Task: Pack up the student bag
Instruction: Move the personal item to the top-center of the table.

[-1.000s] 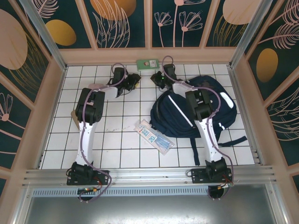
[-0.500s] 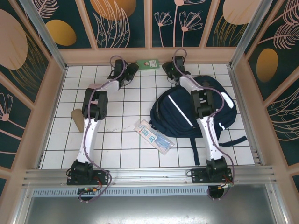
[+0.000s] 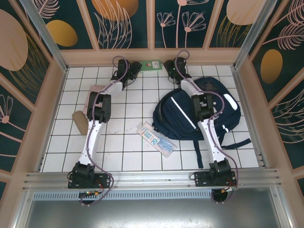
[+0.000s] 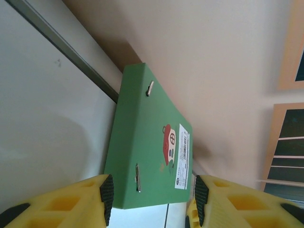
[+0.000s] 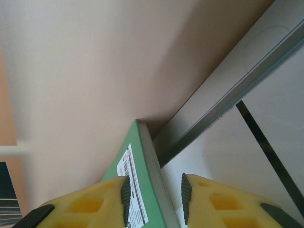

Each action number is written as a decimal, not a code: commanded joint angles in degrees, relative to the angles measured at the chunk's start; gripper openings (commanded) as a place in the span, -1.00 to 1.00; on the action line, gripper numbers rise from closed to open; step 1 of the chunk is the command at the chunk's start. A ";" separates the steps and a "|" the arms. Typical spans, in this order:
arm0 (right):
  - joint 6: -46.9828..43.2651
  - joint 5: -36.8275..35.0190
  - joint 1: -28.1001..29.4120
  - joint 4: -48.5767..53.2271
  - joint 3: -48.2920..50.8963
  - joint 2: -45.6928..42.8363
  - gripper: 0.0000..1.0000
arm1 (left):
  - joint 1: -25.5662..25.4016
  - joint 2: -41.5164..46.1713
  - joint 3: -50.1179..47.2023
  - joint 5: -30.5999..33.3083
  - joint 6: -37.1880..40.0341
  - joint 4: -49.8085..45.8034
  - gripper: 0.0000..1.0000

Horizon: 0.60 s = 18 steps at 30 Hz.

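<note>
Top external: bag (image 3: pixel 172 117) near end effector (image 3: pixel 166 64)

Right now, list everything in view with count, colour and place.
student bag: one, dark navy with white stripes, right half of table.
green case: one, green with white label, flat by the far wall, centre.
plastic packet: one, clear with blue print, left of the bag.
tan object: one, tan, table's left side.
pale pink item: one, beside the left arm, too small to identify.
table: one, white tiles.
left arm: one, white and black, yellow jaws open astride the case.
right arm: one, same colours, jaws open at the case's edge.
</note>
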State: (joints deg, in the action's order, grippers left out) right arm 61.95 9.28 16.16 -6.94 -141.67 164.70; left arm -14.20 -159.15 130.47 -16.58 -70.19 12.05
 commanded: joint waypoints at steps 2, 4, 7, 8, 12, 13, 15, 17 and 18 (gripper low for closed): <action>1.86 1.18 3.92 0.30 -0.45 5.00 -0.26 | 0.06 -3.07 1.55 -1.21 -0.70 -0.94 0.02; 2.41 1.72 4.39 0.54 -0.14 5.21 -0.27 | 0.06 -3.20 1.71 -1.98 -0.53 -0.65 0.03; 2.64 2.14 5.19 1.27 -0.34 5.32 -0.33 | 0.11 -3.53 2.02 -3.34 -0.51 -0.40 0.03; 2.45 2.49 5.44 1.42 -0.37 5.28 -0.33 | 0.07 -3.62 2.06 -3.61 -0.71 -0.29 0.03; 1.79 4.03 6.16 1.25 -0.80 5.10 -0.36 | -0.03 -4.22 2.53 -5.77 -1.33 1.16 0.01; 1.79 4.78 6.32 1.01 -0.78 5.10 -0.37 | 0.03 -4.65 3.33 -6.86 -1.47 1.31 0.01; 1.79 6.45 6.34 0.76 -0.80 5.10 -0.40 | -0.04 -5.33 4.79 -8.10 -1.41 1.03 0.00; 1.31 8.03 6.31 0.99 -0.80 4.85 -0.41 | -0.24 -5.60 5.39 -8.95 -1.17 1.04 -0.01; 0.87 8.61 6.31 1.33 -0.80 4.69 -0.42 | -0.30 -5.52 5.40 -9.22 -1.25 0.91 -0.02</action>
State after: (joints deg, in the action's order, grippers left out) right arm 62.39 9.17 18.52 -10.15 -142.15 166.06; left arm -13.56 -162.17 134.37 -21.87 -70.98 13.76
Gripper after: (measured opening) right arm 0.295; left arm 0.493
